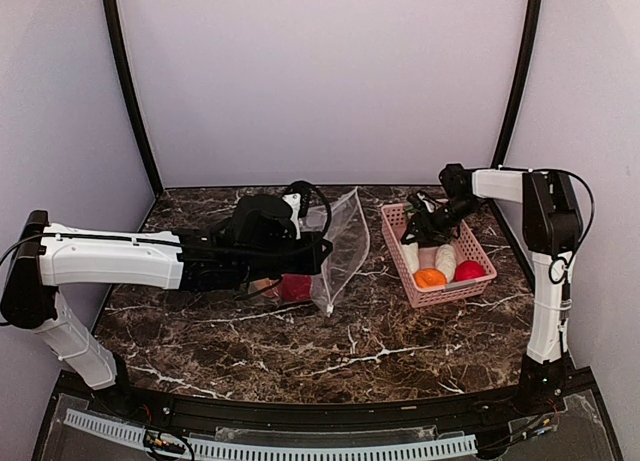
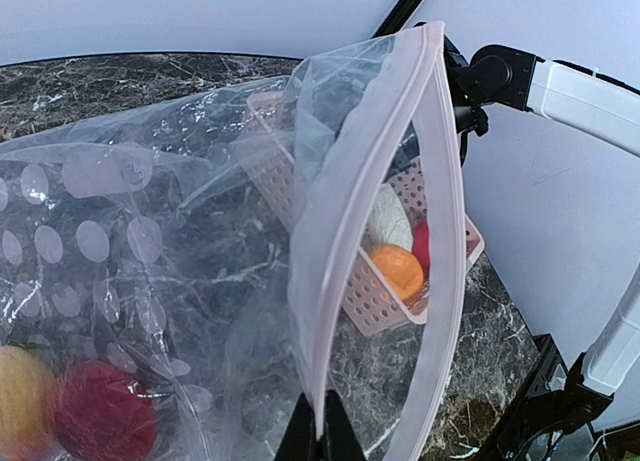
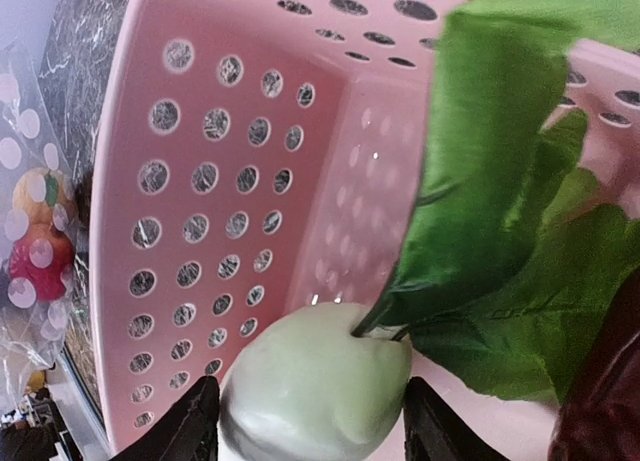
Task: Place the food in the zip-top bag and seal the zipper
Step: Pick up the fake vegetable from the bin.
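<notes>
The clear zip-top bag (image 1: 343, 243) stands in the table's middle, its mouth held open. My left gripper (image 1: 318, 251) is shut on one lip of the pinkish zipper (image 2: 334, 271), jaws pinched together (image 2: 320, 436). A red fruit (image 2: 100, 416) and a yellowish one (image 2: 18, 401) lie inside the bag. My right gripper (image 1: 425, 226) is down in the pink basket (image 1: 400, 261), its fingers (image 3: 185, 426) closing on both sides of a white oblong vegetable (image 3: 315, 381) with green leaves (image 3: 500, 181). White (image 1: 445, 261), orange (image 1: 430, 277) and red (image 1: 469, 271) food lies in the basket.
The basket (image 2: 370, 301) shows through the bag's mouth, right of the bag. A dark maroon piece (image 3: 600, 401) lies beside the white vegetable. The bag with its fruit (image 3: 38, 266) sits past the basket wall (image 3: 210, 181). Black frame posts stand at the back corners.
</notes>
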